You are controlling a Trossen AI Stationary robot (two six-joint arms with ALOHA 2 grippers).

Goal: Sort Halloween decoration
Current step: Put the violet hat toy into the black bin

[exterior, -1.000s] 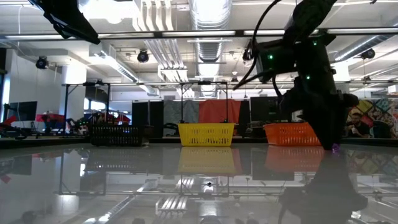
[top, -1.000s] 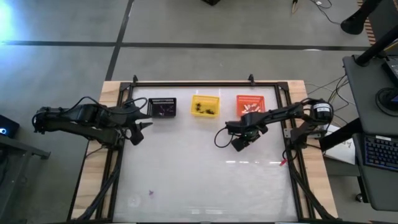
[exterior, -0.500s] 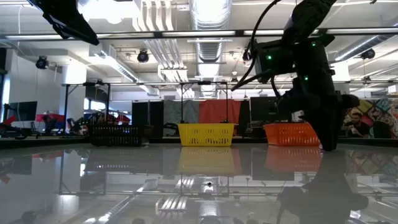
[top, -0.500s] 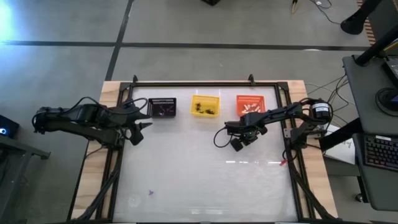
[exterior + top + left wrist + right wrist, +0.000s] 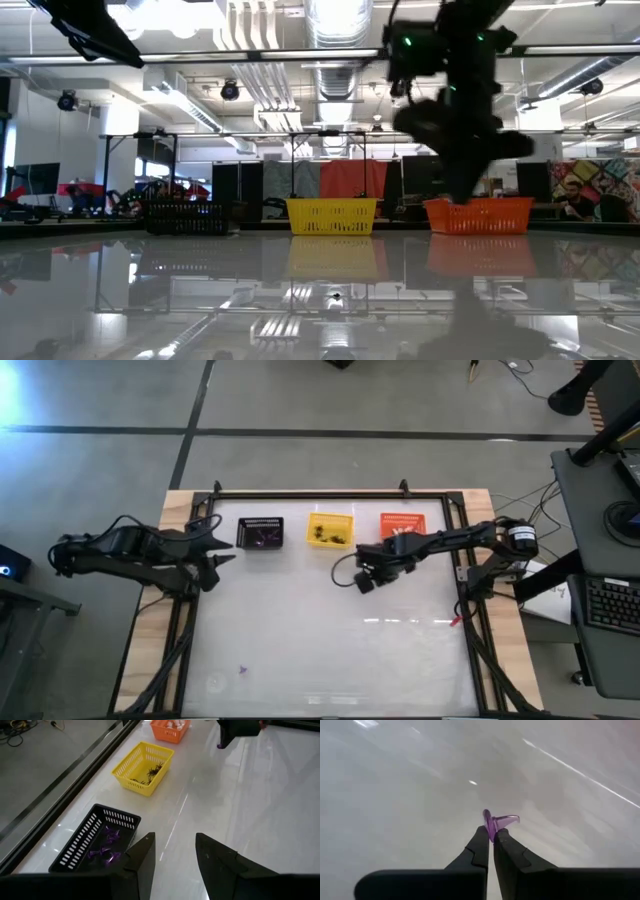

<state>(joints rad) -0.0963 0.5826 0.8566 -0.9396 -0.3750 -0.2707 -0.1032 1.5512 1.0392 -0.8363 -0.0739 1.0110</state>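
Note:
My right gripper is shut on a tiny purple trinket, a piece of the Halloween decoration, above the table's middle in front of the yellow basket. The left wrist view shows that trinket below the right fingers. My left gripper hangs open at the table's left, near the black basket, which has purple trinkets on its floor. Black trinkets lie in the yellow basket and white ones in the orange basket. One more purple trinket lies on the table near the front left. My right gripper pinches the purple trinket by a thin part between its two fingertips. The fingers come from above, pointing steeply down. The rest of the trinket sticks out past the tips, lifted clear of the table.
The three baskets stand in a row along the table's far edge, black, yellow, orange from left to right. A black frame rail runs behind them. The glossy tabletop stretches toward the near edge.
My right gripper has risen from the table and gone toward the table's left, tipping to point more steeply down. The purple trinket, on the table at its fingertips a second ago, is now lifted clear. My left gripper has drawn back a little toward the left edge.

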